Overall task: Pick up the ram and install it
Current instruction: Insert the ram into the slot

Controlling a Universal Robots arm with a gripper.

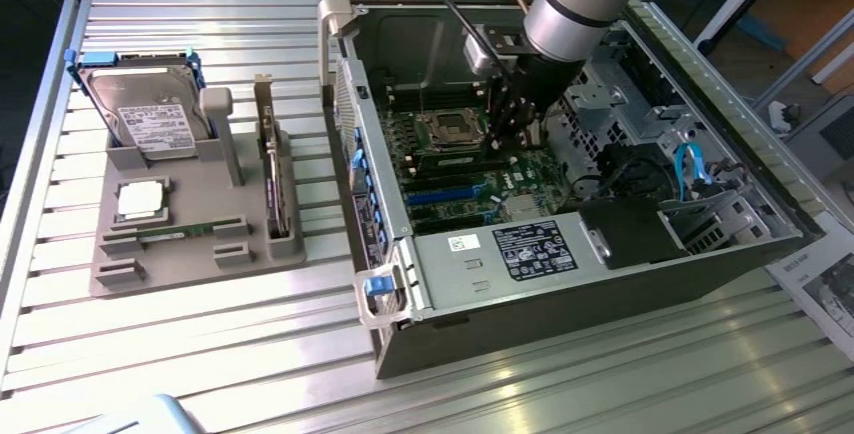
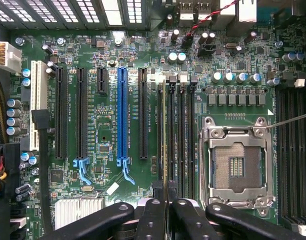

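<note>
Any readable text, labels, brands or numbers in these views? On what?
Nothing reads clearly.
Hard drive label: print too small.
Black label: white print, too small.
White sticker: too small.
Motherboard silkscreen: blurred.

An open computer case (image 1: 561,299) lies on its side on a slatted table (image 1: 200,354), and the arm (image 1: 581,4) reaches down into it, with the gripper (image 1: 505,134) low over the motherboard (image 1: 461,189), just beside the socket (image 1: 447,132). At the exterior view's left, apart from the case, a grey holder (image 1: 187,259) carries an upright hard drive (image 1: 154,119), a flat silver chip (image 1: 140,199) and an upright card (image 1: 274,189).
</note>
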